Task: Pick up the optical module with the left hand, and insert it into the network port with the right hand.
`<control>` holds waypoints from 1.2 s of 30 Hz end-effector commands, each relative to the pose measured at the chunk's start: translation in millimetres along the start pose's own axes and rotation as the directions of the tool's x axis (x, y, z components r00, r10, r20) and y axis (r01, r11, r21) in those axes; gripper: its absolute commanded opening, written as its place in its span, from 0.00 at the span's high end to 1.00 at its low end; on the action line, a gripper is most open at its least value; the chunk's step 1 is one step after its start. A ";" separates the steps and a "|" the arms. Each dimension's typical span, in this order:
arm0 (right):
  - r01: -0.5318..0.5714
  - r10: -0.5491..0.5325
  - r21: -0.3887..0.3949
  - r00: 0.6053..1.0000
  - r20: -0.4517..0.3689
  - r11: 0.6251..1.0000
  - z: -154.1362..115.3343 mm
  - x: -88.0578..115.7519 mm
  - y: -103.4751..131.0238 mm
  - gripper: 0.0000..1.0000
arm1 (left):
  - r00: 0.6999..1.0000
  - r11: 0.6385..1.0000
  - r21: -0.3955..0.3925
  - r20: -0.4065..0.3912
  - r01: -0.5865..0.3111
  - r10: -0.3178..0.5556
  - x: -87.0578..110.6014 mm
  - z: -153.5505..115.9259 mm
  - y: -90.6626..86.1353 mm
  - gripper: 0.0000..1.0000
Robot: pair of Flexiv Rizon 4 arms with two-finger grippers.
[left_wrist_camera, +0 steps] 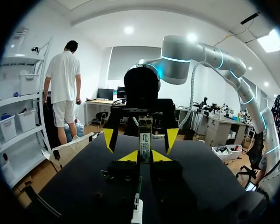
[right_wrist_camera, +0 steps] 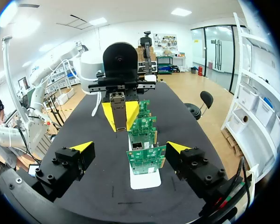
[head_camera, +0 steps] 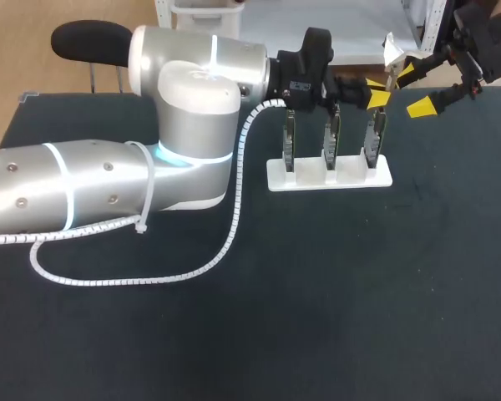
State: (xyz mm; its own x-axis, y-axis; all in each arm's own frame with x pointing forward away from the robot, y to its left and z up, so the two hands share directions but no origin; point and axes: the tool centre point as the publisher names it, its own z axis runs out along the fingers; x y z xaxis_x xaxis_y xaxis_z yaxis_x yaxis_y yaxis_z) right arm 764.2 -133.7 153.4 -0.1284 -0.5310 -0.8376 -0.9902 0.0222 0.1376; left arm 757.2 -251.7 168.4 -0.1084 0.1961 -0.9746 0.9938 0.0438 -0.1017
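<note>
My left gripper (head_camera: 376, 92) hovers above the rightmost board of the rack, shut on the optical module (head_camera: 392, 62). In the left wrist view the module (left_wrist_camera: 145, 140), a slim metal bar, stands upright between the yellow tips of that gripper (left_wrist_camera: 145, 157). My right gripper (head_camera: 417, 88) is just to the right of it, open and empty. In the right wrist view that gripper (right_wrist_camera: 130, 148) spreads wide on either side of the row of green boards (right_wrist_camera: 146, 158); the nearest board carries a silver network port (right_wrist_camera: 136, 145). The held module (right_wrist_camera: 119, 105) faces it from above the row's near end.
A white rack (head_camera: 330, 177) holds three upright circuit boards in a row on the dark table (head_camera: 317, 317). My left arm's thick silver body and its white spiral cable (head_camera: 225, 242) cover the table's left part.
</note>
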 end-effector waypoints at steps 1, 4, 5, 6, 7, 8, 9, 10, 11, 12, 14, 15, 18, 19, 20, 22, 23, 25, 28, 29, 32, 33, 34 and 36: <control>0.000 0.000 -0.002 1.000 0.000 1.000 0.1 0.0 -1.5 0.00 | 1.000 1.000 0.004 0.001 0.001 -0.001 0.4 1.6 2.4 1.00; 0.000 0.000 -0.002 1.000 0.000 1.000 0.1 0.0 -1.5 0.00 | 1.000 1.000 0.006 0.001 0.000 0.000 0.4 2.0 3.0 1.00; 0.000 0.000 -0.002 1.000 0.000 1.000 0.1 0.0 -1.5 0.00 | 1.000 1.000 0.006 0.001 -0.001 0.001 0.2 2.1 3.3 1.00; 0.000 0.000 -0.002 1.000 0.000 1.000 0.1 0.0 -1.5 0.00 | 1.000 1.000 0.007 0.000 -0.002 0.002 -0.1 2.2 3.4 1.00; 0.000 0.000 -0.002 1.000 0.000 1.000 0.1 0.0 -1.5 0.00 | 1.000 1.000 0.008 0.001 -0.001 0.001 -0.2 2.2 3.4 1.00; 0.000 0.000 -0.002 1.000 0.000 1.000 0.1 0.0 -1.5 0.00 | 1.000 1.000 0.008 0.002 0.000 0.000 -0.3 2.2 3.4 1.00; 0.000 0.000 -0.002 1.000 0.000 1.000 0.1 0.0 -1.5 0.00 | 1.000 1.000 0.009 0.002 -0.001 0.001 -0.3 2.1 3.3 1.00; 0.000 0.000 -0.002 1.000 0.000 1.000 0.1 0.0 -1.5 0.00 | 1.000 1.000 0.010 0.002 -0.001 0.001 -0.3 2.0 3.3 1.00; 0.000 0.000 -0.002 1.000 0.000 1.000 0.1 0.0 -1.5 0.00 | 1.000 1.000 0.011 0.004 -0.003 0.003 -0.4 1.4 3.1 1.00; 0.000 0.000 -0.002 1.000 0.000 1.000 0.1 0.0 -1.5 0.00 | 1.000 1.000 0.011 0.005 -0.003 0.003 -0.5 1.2 3.0 1.00; 0.000 0.000 -0.002 1.000 0.000 1.000 0.1 0.0 -1.5 0.00 | 1.000 1.000 0.011 0.005 -0.003 0.003 -0.5 1.2 3.0 1.00; 0.000 0.000 -0.002 1.000 0.000 1.000 0.1 0.0 -1.5 0.00 | 1.000 1.000 0.011 0.005 -0.003 0.003 -0.5 1.2 3.0 1.00; 0.000 0.000 -0.002 1.000 0.000 1.000 0.1 0.0 -1.5 0.00 | 1.000 1.000 0.011 0.005 -0.003 0.003 -0.5 1.2 3.0 1.00; 0.000 0.000 -0.002 1.000 0.000 1.000 0.1 0.0 -1.5 0.00 | 1.000 1.000 0.011 0.005 -0.003 0.003 -0.5 1.2 3.0 1.00; 0.000 0.000 -0.002 1.000 0.000 1.000 0.1 0.0 -1.5 0.00 | 1.000 1.000 0.011 0.005 -0.003 0.003 -0.5 1.2 3.0 1.00; 0.000 0.000 -0.002 1.000 0.000 1.000 0.1 0.0 -1.5 0.00 | 1.000 1.000 0.011 0.005 -0.003 0.003 -0.5 1.2 3.0 1.00; 0.000 0.000 -0.002 1.000 0.000 1.000 0.1 0.0 -1.5 0.00 | 1.000 1.000 0.011 0.005 -0.003 0.003 -0.5 1.2 3.0 1.00; 0.000 0.000 -0.002 1.000 0.000 1.000 0.1 0.0 -1.5 0.00 | 1.000 1.000 0.011 0.005 -0.003 0.003 -0.5 1.2 3.0 1.00; 0.007 -0.007 0.016 1.000 0.001 1.000 -6.2 1.0 -4.3 0.00 | 1.000 1.000 0.011 0.005 -0.003 0.003 -0.5 1.2 3.0 1.00; 0.006 -0.006 0.021 1.000 0.001 1.000 -9.6 1.9 -5.5 0.00 | 1.000 1.000 0.011 0.005 -0.003 0.003 -0.5 1.2 3.0 1.00; 0.011 -0.011 0.039 1.000 -0.004 0.999 -21.5 2.4 -8.1 0.00 | 1.000 1.000 0.011 0.005 -0.003 0.003 -0.5 1.2 3.0 1.00; 0.011 -0.011 0.041 1.000 -0.001 0.999 -26.6 1.7 -8.7 0.00 | 1.000 1.000 0.011 0.005 -0.003 0.003 -0.5 1.2 3.0 1.00; 0.013 -0.013 0.042 1.000 -0.002 0.999 -28.5 1.3 -8.7 0.00 | 1.000 1.000 0.011 0.005 -0.003 0.003 -0.5 1.2 3.0 1.00; 0.014 -0.015 0.034 1.000 0.015 0.999 -33.4 -2.8 -8.5 0.00 | 1.000 1.000 0.011 0.005 -0.003 0.003 -0.5 1.2 3.0 1.00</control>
State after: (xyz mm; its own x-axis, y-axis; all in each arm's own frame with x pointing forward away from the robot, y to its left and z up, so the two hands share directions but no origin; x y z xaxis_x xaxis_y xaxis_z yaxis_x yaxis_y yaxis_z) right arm 775.8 -155.1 166.4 -0.1140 -0.5299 -0.8404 -0.9934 0.0488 0.1040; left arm 758.7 -252.1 168.7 -0.1055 0.1911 -0.9759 0.9943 0.0345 -0.1007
